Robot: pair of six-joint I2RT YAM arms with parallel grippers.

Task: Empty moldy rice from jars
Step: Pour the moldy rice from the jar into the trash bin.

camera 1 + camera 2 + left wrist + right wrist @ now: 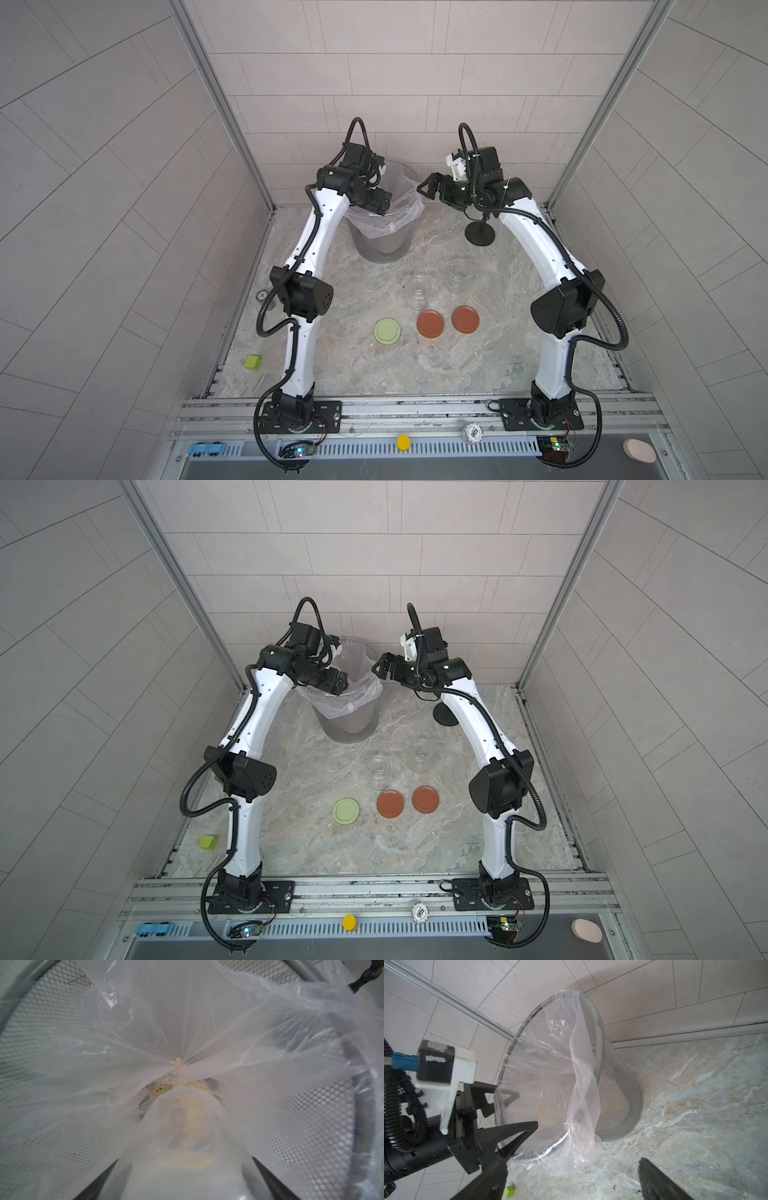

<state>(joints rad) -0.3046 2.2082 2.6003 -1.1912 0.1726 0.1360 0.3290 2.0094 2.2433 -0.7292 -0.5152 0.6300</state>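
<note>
My left gripper (pixel 185 1178) is shut on a clear glass jar (pixel 187 1126), tipped mouth-down inside the lined bin (pixel 374 245). Off-white moldy rice (pixel 178 1086) lies at the bottom of the liner, and a pale smear of it still clings inside the jar. In the right wrist view the same jar (pixel 550 1105) shows through the plastic. My right gripper (pixel 426 189) hangs open and empty just outside the bin's right rim. Two more jars (pixel 419 291) (pixel 458 275) stand open on the table. A pale green lid (pixel 387 331) and two rust-red lids (pixel 430 324) (pixel 465 319) lie nearer the front.
The clear liner (pixel 581 1105) drapes over the bin's mesh rim. A black round stand base (pixel 480 237) sits under the right arm. A green cube (pixel 252 362) lies at the front left, and a small can (pixel 264 297) stands behind the left arm's elbow.
</note>
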